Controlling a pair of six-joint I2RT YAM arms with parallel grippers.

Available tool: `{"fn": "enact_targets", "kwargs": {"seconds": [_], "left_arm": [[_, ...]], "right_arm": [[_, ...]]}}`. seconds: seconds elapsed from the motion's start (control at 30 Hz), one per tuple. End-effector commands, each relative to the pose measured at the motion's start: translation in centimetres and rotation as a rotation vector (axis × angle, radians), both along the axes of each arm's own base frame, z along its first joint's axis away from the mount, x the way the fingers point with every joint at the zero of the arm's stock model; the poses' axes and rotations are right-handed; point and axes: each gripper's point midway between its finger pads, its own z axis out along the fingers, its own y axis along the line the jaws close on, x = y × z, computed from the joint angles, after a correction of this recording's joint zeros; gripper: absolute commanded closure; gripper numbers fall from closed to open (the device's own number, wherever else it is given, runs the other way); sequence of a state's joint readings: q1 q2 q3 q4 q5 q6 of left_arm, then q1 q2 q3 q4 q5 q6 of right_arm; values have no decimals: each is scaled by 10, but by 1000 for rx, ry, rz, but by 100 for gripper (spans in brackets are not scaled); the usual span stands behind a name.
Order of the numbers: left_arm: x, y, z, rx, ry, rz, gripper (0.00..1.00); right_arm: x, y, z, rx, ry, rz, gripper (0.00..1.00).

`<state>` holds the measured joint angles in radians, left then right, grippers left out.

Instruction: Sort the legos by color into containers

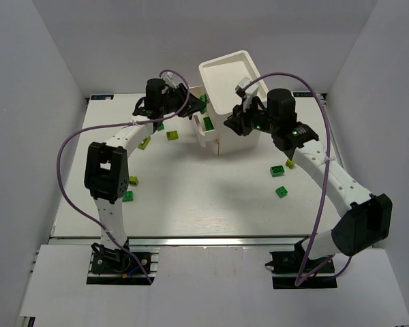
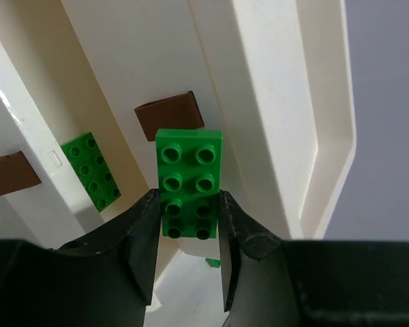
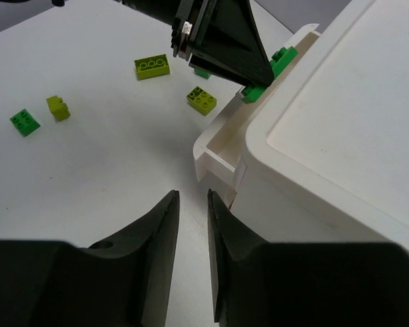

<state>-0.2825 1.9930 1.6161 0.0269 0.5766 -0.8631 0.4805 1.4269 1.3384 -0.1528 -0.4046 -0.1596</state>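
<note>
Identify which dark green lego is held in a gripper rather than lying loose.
The dark green eight-stud brick clamped in the left gripper, beside the white cabinet. Another green brick lies loose in a drawer.

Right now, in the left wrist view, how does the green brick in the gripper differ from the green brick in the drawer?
The held green brick is clamped in the left gripper; the drawer brick lies loose. The held green brick is brightly lit, the drawer brick shaded and skewed. Both are green, two by four studs.
</note>
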Motion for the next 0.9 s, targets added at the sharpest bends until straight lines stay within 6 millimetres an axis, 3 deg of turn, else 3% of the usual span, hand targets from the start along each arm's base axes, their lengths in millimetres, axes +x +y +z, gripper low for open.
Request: {"fn": "enact_targets", "kwargs": {"seconds": [0.0,0.03,0.17,0.23,0.37,0.43,0.53,0.67,0.77,0.8,0.87], "left_arm": [[8,-6,23,-16,-38,29,82],[7,-10,22,-10,-34,31,70],[9,-6,16,14,-13,57,46],[10,-6,16,14,-11,57,44],[15,-8,26,10,-29,52,31],[14,-9,32,5,-37,46,31],[14,-9,44,-3,-58,46,31],[14,1,57,-6,-68,59,31],[10,13,60,31,-76,82,37],[7,26,72,50,-98,124,41],[-10,41,77,105,-114,145,65]], "right_arm": [[2,-10,23,32,-70,-32,69],[1,-10,24,31,-73,-31,66],[0,-15,23,23,-72,-31,56],[-1,-15,22,19,-69,-19,51],[-5,-18,21,7,-70,12,44],[-13,-17,18,-9,-69,68,40],[-28,-15,17,-37,-97,170,25],[-41,-24,6,-69,-98,221,21],[-33,-39,-2,-110,-83,148,28],[-27,-50,-14,-143,-43,99,42],[-15,-69,-36,-222,0,21,64]]}}
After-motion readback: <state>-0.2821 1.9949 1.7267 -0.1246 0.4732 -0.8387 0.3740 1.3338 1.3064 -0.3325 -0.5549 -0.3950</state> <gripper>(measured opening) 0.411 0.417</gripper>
